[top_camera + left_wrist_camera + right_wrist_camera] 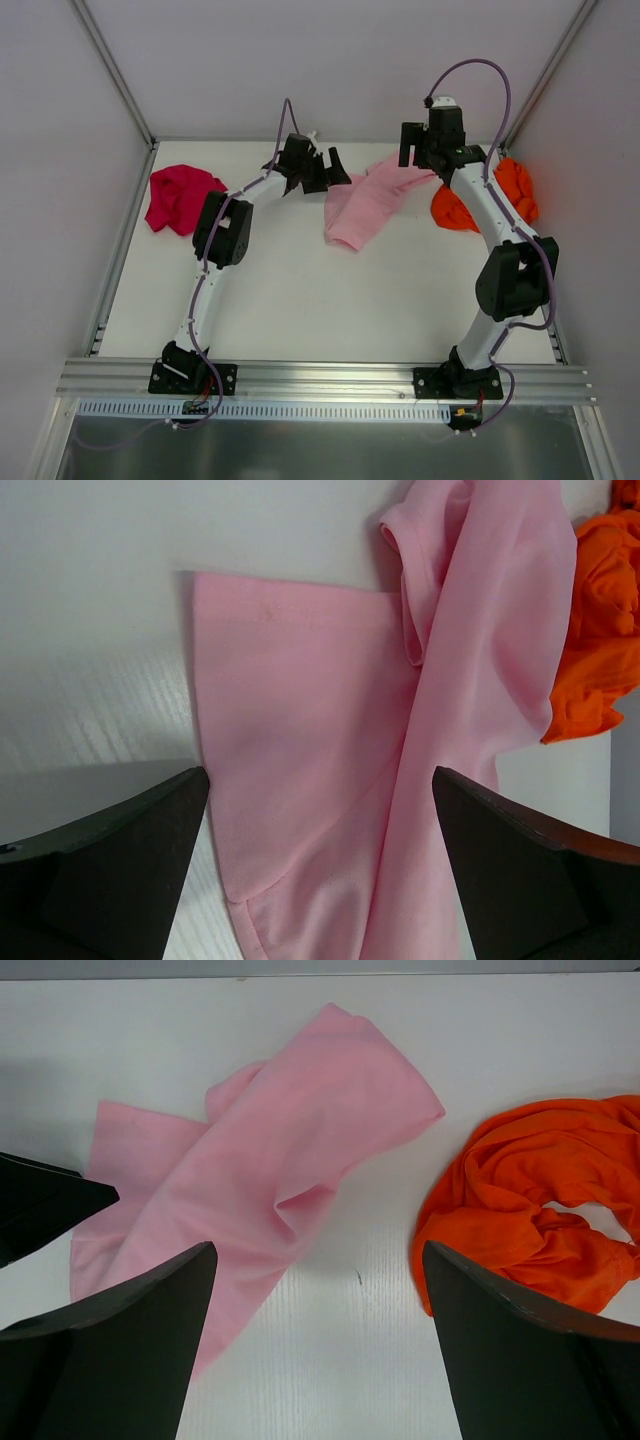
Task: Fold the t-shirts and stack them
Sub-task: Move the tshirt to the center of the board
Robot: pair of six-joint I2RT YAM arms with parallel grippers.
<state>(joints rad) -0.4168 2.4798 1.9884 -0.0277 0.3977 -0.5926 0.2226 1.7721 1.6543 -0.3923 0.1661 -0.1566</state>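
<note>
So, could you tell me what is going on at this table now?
Two robot arms are tackling three t-shirts. The left end effector and right end effector hang open near the rumpled light pink t-shirt in the middle, gripping nothing. The magenta t-shirt lies crumpled at the left, the orange t-shirt bunched at the right. Nothing is folded or stacked yet.
</note>
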